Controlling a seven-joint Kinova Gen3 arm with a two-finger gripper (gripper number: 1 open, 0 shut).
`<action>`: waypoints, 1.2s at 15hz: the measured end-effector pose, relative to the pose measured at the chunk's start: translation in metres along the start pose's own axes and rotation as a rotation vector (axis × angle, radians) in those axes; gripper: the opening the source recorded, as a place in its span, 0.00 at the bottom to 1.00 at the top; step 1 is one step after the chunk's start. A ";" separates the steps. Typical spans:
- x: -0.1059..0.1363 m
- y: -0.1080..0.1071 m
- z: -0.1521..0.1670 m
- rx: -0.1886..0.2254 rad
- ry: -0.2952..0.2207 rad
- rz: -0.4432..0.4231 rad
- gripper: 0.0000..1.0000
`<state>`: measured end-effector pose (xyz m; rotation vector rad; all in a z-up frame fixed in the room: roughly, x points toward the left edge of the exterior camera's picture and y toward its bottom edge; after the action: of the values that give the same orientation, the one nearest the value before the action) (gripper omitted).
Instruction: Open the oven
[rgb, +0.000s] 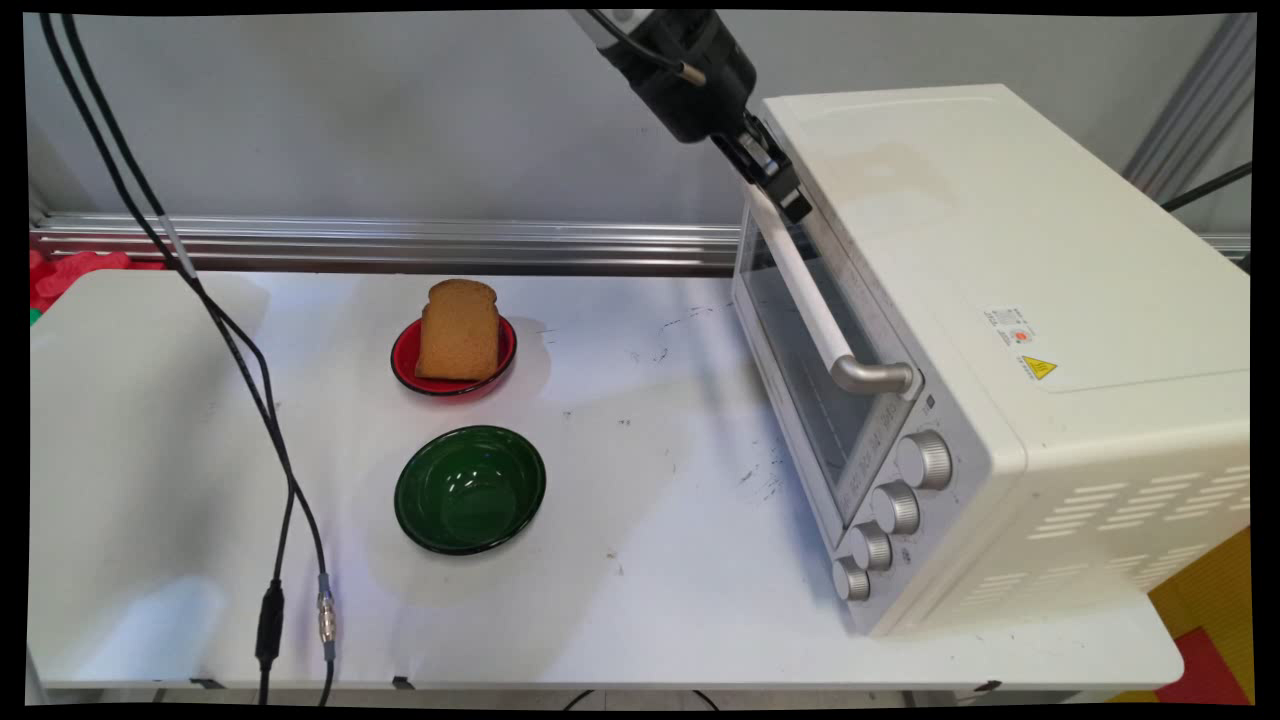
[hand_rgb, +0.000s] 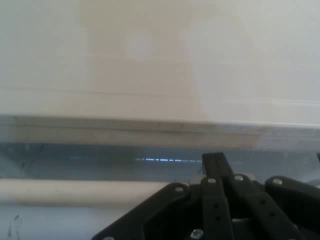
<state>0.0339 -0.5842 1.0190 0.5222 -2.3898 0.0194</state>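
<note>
My black gripper (rgb: 790, 200) comes down from the top edge and meets the far end of the white handle (rgb: 810, 300) on the door of a white toaster oven (rgb: 1000, 250). Its fingers look shut, pressed against the handle's upper end by the door's top edge. The door stands closed. In the hand view the gripper (hand_rgb: 216, 160) rises over the handle bar (hand_rgb: 75, 192), with the glass door (hand_rgb: 75, 160) and the oven's white top (hand_rgb: 150, 60) beyond it. The handle is not pinched between the fingers.
A slice of brown bread (rgb: 458, 330) stands in a small red dish (rgb: 405, 370) at mid-table. A green bowl (rgb: 470, 490) sits nearer the front edge. Black cables (rgb: 240, 350) hang at the left. Several silver knobs (rgb: 895, 508) line the oven's front.
</note>
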 end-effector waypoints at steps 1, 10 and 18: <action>-0.001 0.000 0.003 0.000 0.000 -0.001 0.00; -0.017 -0.003 0.024 -0.001 -0.019 0.020 0.00; -0.056 -0.008 0.014 -0.011 -0.090 0.088 0.00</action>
<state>0.0660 -0.5733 0.9720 0.4204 -2.4984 0.0221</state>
